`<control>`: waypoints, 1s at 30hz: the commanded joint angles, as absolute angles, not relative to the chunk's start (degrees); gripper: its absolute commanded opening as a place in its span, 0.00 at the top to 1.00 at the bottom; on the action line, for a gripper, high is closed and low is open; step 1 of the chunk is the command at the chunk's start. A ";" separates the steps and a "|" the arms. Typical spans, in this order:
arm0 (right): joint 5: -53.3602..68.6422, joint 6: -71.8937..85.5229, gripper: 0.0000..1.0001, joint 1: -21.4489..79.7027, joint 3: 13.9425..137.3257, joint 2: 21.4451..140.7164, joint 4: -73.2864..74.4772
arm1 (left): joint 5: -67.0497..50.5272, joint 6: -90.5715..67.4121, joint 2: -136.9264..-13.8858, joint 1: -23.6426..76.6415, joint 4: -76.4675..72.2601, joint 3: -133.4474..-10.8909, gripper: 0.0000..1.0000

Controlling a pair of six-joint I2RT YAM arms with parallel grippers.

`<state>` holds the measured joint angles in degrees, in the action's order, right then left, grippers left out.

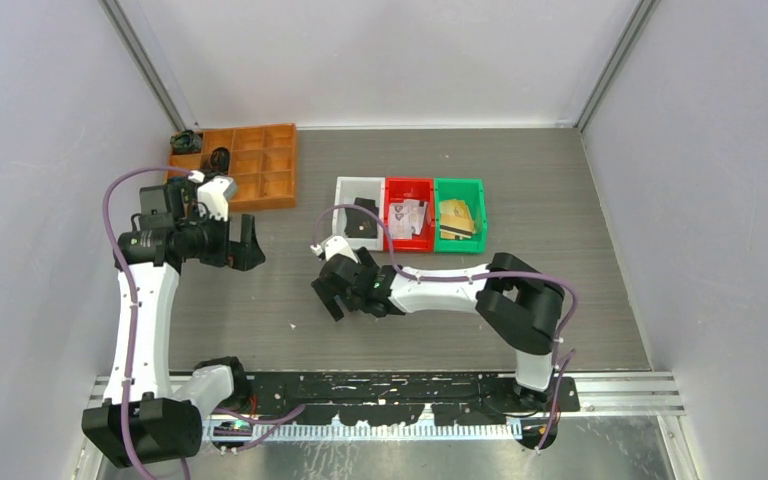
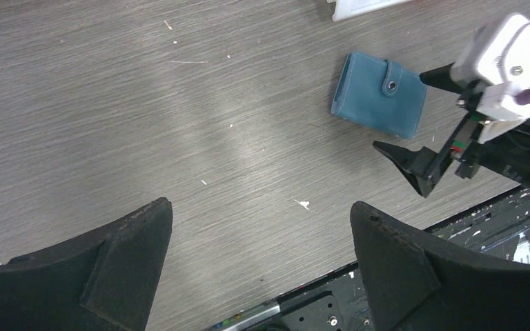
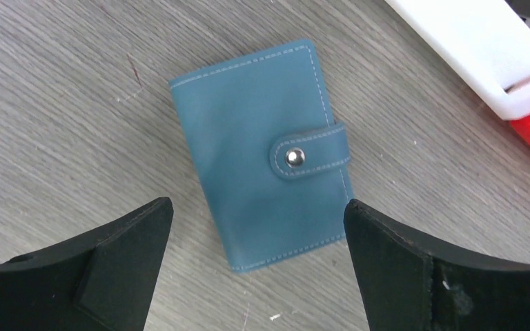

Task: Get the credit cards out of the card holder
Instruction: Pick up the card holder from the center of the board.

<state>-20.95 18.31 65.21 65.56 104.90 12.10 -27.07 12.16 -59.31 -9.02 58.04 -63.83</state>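
On woodgrain table point(image 3: 76, 83), stitched card holder point(image 3: 262, 152)

Could not see the card holder point(image 3: 262, 155) under the right gripper point(image 1: 336, 292) from above. Could see the contents of the red bin point(image 1: 410, 183) and green bin point(image 1: 460, 183), at 1 o'clock: white papery items in the red, yellowish cards in the green.

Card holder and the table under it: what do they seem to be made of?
Card holder: likely leather or imitation leather, matte teal, with pale stitched edges; the snap on its strap shines like metal. Table: grey wood-grain surface, probably laminate rather than real wood, judging by its even streaks and soft sheen.
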 commanded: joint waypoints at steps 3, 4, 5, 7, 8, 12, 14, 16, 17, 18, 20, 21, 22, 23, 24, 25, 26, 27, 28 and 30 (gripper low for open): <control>-21.51 14.24 0.01 63.92 70.24 107.98 10.68 | -28.59 11.20 -57.62 -9.27 58.48 -67.33 0.00; -21.22 13.97 0.01 63.67 70.35 108.23 10.71 | -28.75 11.21 -57.64 -9.31 58.59 -67.54 0.00; -20.81 13.69 0.00 63.42 70.39 108.40 10.67 | -28.86 11.18 -57.71 -9.28 58.66 -67.73 0.00; -19.87 13.21 0.00 62.97 70.47 108.81 10.70 | -28.99 11.03 -57.81 -9.30 58.71 -67.93 0.00; -19.92 13.00 0.01 62.79 70.64 109.21 11.02 | -29.02 10.95 -57.88 -9.27 58.64 -67.94 0.00; -18.29 12.33 0.01 62.27 69.88 109.94 10.75 | -29.57 10.81 -58.34 -9.31 58.92 -68.28 0.00; -16.14 12.31 0.01 62.22 69.51 110.33 10.79 | -29.86 10.83 -58.29 -9.26 58.98 -68.35 0.00; -14.14 12.73 0.01 62.23 68.72 110.64 10.29 | -30.17 10.82 -58.32 -9.27 59.02 -68.31 0.00; -13.34 13.12 0.00 62.19 68.09 110.62 9.84 | -30.30 10.73 -58.33 -9.26 59.00 -68.37 0.00; -12.46 13.58 0.01 62.22 67.44 110.65 9.40 | -30.44 10.65 -58.39 -9.28 59.02 -68.38 0.00; -11.46 14.66 0.01 62.23 66.31 110.34 9.11 | -30.61 10.45 -58.48 -9.30 59.19 -68.55 0.00; -11.17 15.40 0.01 62.26 65.59 109.93 8.71 | -30.79 10.32 -58.52 -9.31 59.16 -68.70 0.00; -11.20 16.38 0.01 62.38 64.78 109.34 8.23 | -30.84 10.10 -58.54 -9.31 59.10 -68.73 0.00; -11.62 17.10 0.00 62.48 63.73 108.55 7.55 | -30.84 9.82 -58.60 -9.32 58.92 -68.73 0.00; -12.47 17.70 0.01 62.70 62.85 107.79 6.98 | -30.85 9.46 -58.79 -9.32 58.75 -68.73 0.00; -13.61 18.28 0.03 63.05 62.09 107.08 6.49 | -30.85 9.06 -58.98 -9.31 58.67 -68.73 0.00; -15.01 18.58 0.06 63.41 61.59 106.53 6.35 | -30.77 8.71 -59.21 -9.32 58.57 -68.80 0.00; -16.21 18.69 0.09 63.70 61.33 106.18 6.41 | -30.74 8.36 -59.45 -9.27 58.47 -68.86 0.00; -17.73 18.72 0.11 64.06 61.13 105.83 6.35 | -30.63 7.97 -59.74 -9.24 58.40 -68.94 0.00; -20.68 18.93 0.16 64.67 60.77 105.08 5.87 | -30.14 7.05 -60.26 -9.30 58.20 -69.15 0.00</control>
